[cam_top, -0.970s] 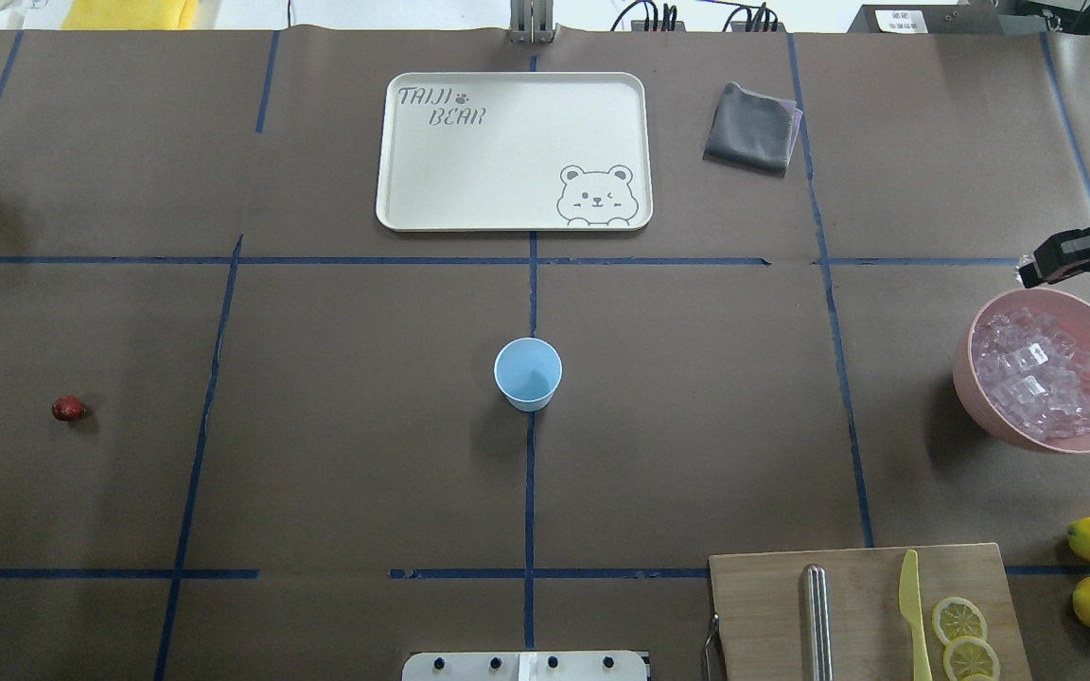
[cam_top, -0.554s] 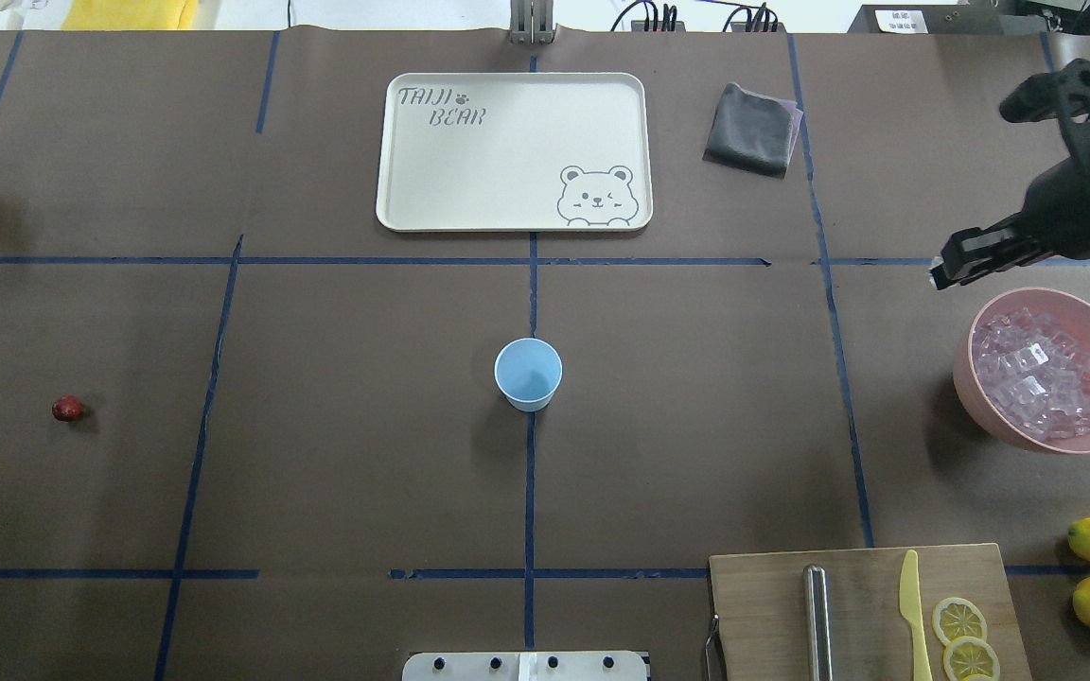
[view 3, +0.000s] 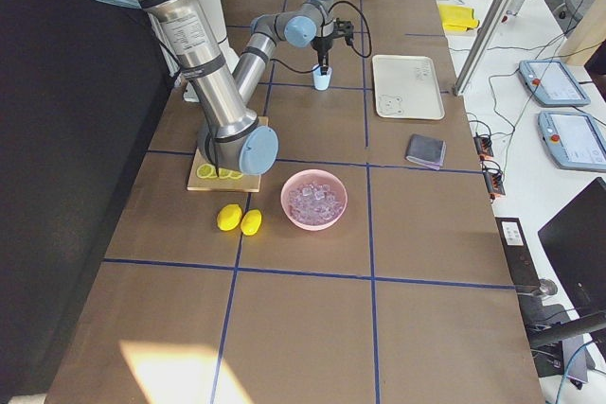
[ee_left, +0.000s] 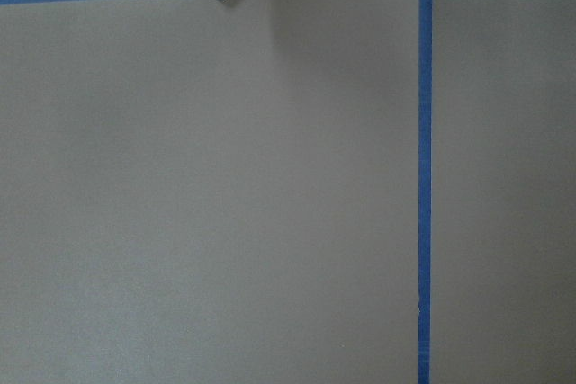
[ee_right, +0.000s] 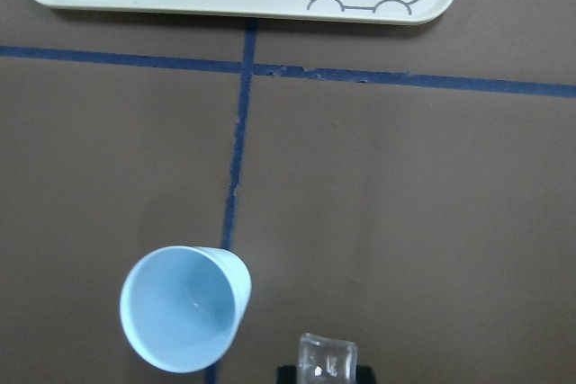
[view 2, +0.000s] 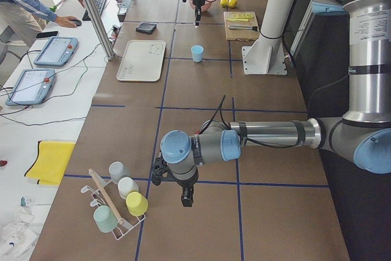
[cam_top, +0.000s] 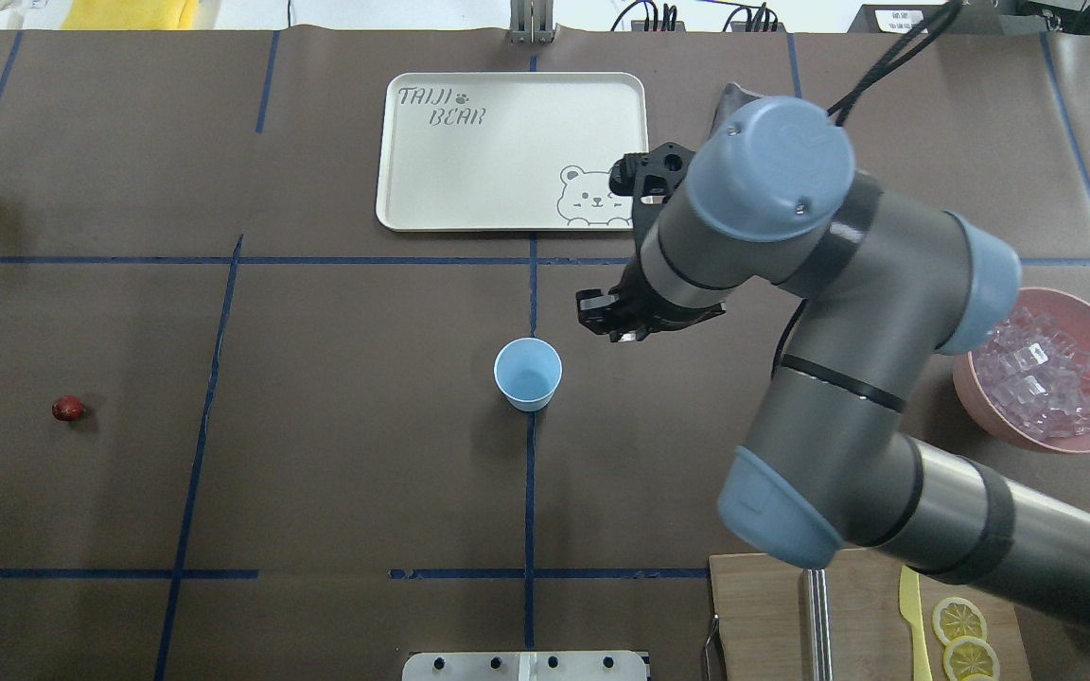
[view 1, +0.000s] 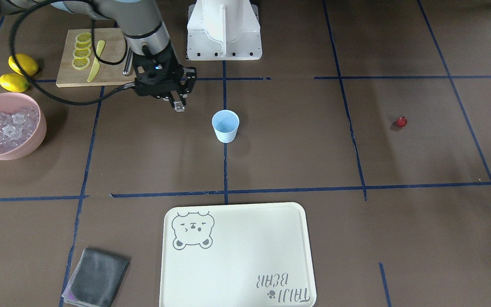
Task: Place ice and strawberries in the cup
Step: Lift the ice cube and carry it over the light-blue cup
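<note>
Fingers [view 1: 173, 100] on right arm pinch one ice cube [ee_right: 326, 359] near cup [view 1: 225, 125].

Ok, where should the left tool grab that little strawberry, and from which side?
Pinch the strawberry across its red body, coming straight down from above. It is tiny, rounded and sits low on bare table with nothing beside it, so a side approach could nudge it away.
</note>
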Action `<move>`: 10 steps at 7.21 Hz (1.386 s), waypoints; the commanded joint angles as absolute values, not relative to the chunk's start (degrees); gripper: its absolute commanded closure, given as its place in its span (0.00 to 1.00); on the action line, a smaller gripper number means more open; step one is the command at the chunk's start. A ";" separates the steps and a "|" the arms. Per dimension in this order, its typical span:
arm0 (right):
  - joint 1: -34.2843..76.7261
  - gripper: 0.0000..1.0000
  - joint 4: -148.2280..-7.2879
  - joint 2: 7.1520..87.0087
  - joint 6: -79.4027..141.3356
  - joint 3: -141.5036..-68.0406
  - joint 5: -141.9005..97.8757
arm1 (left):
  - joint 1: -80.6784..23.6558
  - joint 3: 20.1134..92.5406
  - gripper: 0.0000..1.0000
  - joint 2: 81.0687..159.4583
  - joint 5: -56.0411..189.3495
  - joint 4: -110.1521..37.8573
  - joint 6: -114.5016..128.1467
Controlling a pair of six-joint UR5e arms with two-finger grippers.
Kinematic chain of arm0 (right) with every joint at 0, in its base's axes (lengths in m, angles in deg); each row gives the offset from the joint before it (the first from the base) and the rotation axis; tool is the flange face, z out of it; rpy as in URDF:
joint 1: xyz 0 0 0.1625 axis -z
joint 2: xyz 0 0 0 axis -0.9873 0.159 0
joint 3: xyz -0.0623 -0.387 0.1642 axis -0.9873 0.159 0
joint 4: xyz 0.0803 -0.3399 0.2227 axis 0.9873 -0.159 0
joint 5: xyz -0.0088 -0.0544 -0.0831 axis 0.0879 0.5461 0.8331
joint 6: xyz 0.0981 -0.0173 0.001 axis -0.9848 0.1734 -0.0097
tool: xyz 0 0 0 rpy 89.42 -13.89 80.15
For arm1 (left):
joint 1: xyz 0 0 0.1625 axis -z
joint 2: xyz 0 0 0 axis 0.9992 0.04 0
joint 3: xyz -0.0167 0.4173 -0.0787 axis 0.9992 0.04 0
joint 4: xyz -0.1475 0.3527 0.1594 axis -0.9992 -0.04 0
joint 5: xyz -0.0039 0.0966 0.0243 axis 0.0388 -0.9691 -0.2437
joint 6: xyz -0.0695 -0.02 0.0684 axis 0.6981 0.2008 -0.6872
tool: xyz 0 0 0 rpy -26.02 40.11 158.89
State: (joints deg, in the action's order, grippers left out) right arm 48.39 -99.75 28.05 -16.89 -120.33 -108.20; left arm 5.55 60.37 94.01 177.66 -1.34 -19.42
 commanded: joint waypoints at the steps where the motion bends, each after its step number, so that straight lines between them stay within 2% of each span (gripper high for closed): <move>1: 51.67 1.00 -99.63 20.89 -21.00 -113.23 -104.29 | 5.55 60.37 0.00 93.99 177.75 -1.34 -19.42; 5: 53.61 0.98 -99.45 19.64 -21.44 -108.64 -102.53 | 5.55 60.46 0.00 93.99 177.75 -1.25 -19.42; 6: 53.61 0.77 -99.45 19.55 -21.44 -108.63 -102.53 | 5.55 60.46 0.00 93.99 177.75 -1.25 -19.42; 7: 53.69 0.01 -99.45 19.55 -21.35 -108.81 -102.35 | 5.55 60.46 0.00 93.99 177.75 -1.34 -19.42; 10: 53.69 0.00 -99.54 19.55 -20.65 -108.90 -102.52 | 5.55 60.54 0.00 94.08 177.75 -1.43 -19.42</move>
